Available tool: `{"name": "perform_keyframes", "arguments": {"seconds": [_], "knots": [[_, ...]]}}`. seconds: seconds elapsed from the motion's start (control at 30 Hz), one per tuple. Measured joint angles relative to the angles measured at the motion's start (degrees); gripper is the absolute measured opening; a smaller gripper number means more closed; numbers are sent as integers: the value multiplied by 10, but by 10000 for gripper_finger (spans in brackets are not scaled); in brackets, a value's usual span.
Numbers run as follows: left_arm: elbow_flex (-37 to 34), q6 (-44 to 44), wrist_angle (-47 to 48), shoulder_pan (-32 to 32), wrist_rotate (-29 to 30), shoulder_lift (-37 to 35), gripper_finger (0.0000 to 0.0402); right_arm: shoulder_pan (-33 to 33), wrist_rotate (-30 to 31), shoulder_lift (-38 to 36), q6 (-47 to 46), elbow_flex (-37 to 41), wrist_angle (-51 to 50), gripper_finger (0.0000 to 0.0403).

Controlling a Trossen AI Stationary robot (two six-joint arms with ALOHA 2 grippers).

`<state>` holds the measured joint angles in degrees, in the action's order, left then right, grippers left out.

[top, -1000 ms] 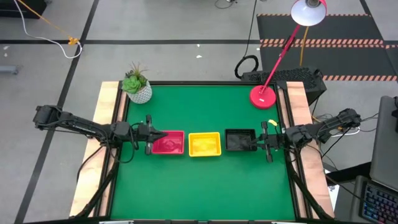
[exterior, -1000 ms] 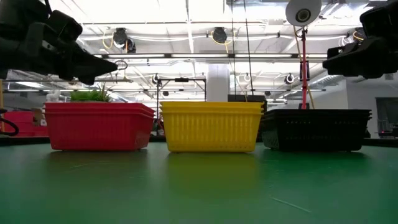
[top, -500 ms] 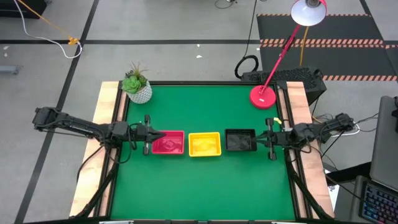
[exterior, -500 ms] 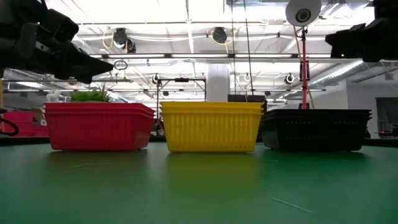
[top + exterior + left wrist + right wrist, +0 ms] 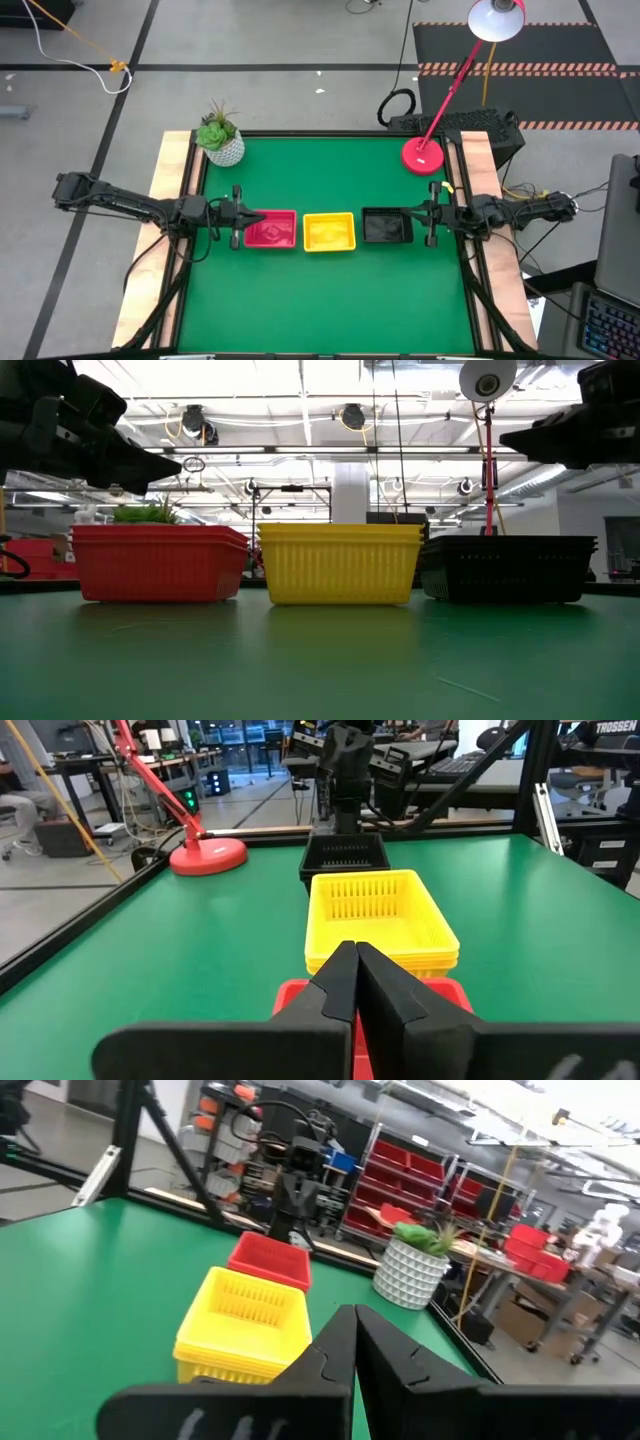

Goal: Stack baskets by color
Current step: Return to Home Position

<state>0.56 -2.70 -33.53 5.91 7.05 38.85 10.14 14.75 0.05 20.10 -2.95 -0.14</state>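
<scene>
Judging by neat stacks of red mesh plastic baskets (image 5: 271,230), yellow baskets (image 5: 329,231) and black baskets (image 5: 385,226), only homing is left for the left gripper (image 5: 352,956) and right gripper (image 5: 350,1318), both pinched closed, empty.

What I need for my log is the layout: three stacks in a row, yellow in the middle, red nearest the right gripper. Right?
No: the high view shows the red stack nearest the left gripper, the black stack by the right gripper; the yellow stack is in the middle.

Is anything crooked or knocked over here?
No, nothing stands out. The red stack, yellow stack and black stack sit level in a neat row, with the left gripper and right gripper empty at either end.
</scene>
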Motion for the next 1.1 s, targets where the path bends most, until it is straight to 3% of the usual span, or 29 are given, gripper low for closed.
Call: {"name": "perform_keyframes", "arguments": {"seconds": [0.43, 1.1], "knots": [[0, 0, 0, 0, 0, 0, 3, -58, -72, 0, -2, 1, -6, 0], [0, -23, -2, 0, -5, -13, 4, -83, -74, 14, -14, 1, 29, 0]]}}
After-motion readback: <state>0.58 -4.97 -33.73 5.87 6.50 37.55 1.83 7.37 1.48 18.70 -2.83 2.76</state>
